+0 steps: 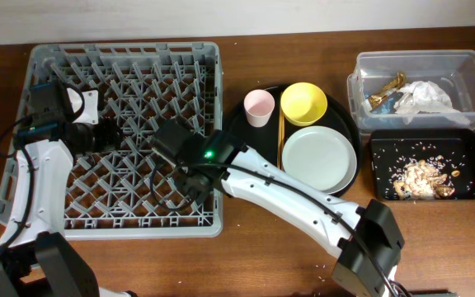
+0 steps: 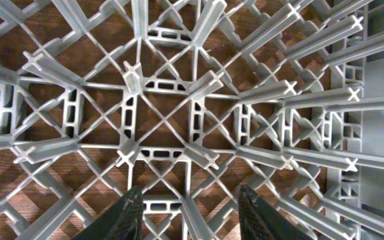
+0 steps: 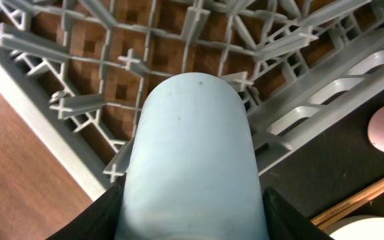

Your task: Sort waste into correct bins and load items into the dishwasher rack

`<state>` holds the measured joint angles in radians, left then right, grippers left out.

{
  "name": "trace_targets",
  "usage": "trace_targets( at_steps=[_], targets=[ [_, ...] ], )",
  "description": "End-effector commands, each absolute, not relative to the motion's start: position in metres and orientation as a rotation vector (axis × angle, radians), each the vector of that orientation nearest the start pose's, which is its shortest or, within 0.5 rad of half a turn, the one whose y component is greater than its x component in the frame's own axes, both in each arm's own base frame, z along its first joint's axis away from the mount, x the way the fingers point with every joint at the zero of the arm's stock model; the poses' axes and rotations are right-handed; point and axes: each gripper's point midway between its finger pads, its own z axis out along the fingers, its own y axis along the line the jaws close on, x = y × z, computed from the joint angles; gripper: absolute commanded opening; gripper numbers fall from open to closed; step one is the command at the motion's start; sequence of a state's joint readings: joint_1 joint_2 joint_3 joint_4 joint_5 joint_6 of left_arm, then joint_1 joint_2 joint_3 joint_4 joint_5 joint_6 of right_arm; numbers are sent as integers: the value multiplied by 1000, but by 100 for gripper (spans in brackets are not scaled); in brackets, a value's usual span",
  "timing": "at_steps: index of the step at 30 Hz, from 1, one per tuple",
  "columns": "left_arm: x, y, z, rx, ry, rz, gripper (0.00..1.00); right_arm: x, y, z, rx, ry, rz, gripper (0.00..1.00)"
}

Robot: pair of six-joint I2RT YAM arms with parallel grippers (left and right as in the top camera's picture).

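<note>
Surface: brown wooden table [image 1: 180, 264], with a pale wall strip along the far edge.
Rack: the grey dishwasher rack [image 1: 122, 74] fills the left half of my overhead view, its upright pegs in rows.
Right gripper: the right gripper [image 3: 192, 200] is clamped on the light-blue cup [image 3: 192, 133], with one black finger [image 3: 99, 220] on each flank.
Cup place: it is held over the rack near the right rim, toward the front corner. I cannot tell whether it touches the pegs.
Cup axis: the long axis runs straight out from the wrist camera. The far end is rounded and points at the lattice floor, and the mouth is hidden from me.
Left gripper: the left gripper [image 2: 191, 203] has its fingers spread with nothing between them, and it hangs above the lattice in the rack's left part.
Edges: in the right wrist view one rack rim borders bare wood on the left. Another rim borders the round black tray [image 1: 237, 124] on the right.
Room: pegs stand close around the cup. The round tray sits right against the rack.
On round tray: pink cup [image 1: 259, 106], yellow bowl [image 1: 303, 103], plate [image 1: 318, 158] and chopsticks [image 1: 281, 140], which lie near-to-far.
Bins: the clear tub [image 1: 468, 66] holds napkins [image 1: 427, 95]. The black rectangular tray [image 1: 382, 157] holds food scraps [image 1: 423, 177].
</note>
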<state>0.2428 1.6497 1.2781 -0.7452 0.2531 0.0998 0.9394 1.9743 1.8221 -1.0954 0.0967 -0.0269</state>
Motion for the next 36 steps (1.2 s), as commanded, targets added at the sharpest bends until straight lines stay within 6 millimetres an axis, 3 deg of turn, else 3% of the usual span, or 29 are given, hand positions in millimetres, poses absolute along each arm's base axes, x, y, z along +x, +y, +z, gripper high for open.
trace_targets(
  at_steps=[1,2,3,4,8,11,12,14,16,18,20,24,28,31,34,35,36],
  targets=[
    [394,56,127,-127,2644,-219,46,273,364,147,-1316,2492,113,51],
    [394,56,127,-127,2645,-219,46,273,365,147,-1317,2491,118,52],
    [394,56,127,-127,2645,-219,45,273,365,147,-1316,2489,118,63],
    [394,56,127,-127,2645,-219,46,274,366,148,-1313,2485,121,97],
    [393,56,127,-128,2649,-221,46,289,371,155,-1245,2461,166,98],
    [393,56,126,-128,2653,-223,46,324,356,186,-1021,2498,215,98],
    [393,54,127,-123,2649,-234,46,343,340,204,-883,2522,229,98],
    [396,42,130,-93,2635,-294,47,389,288,245,-521,2565,267,98],
    [397,30,131,-53,2638,-303,47,429,248,263,-341,2540,394,99],
    [398,18,132,-13,2638,-313,47,466,203,245,-31,2572,401,99],
    [403,4,142,33,2619,-321,46,495,175,209,187,2616,415,98],
    [400,-27,168,99,2567,-347,46,513,173,148,258,2700,385,71],
    [392,-60,176,208,2561,-365,47,512,172,81,284,2828,325,56],
    [391,-67,176,231,2559,-370,47,510,172,61,290,2870,307,45],
    [391,-68,176,233,2557,-376,47,507,172,58,291,2883,301,11],
    [391,-68,177,234,2556,-381,47,503,170,57,295,2901,292,4],
    [391,-70,177,238,2553,-397,47,500,169,56,297,2916,289,4]
  ],
)
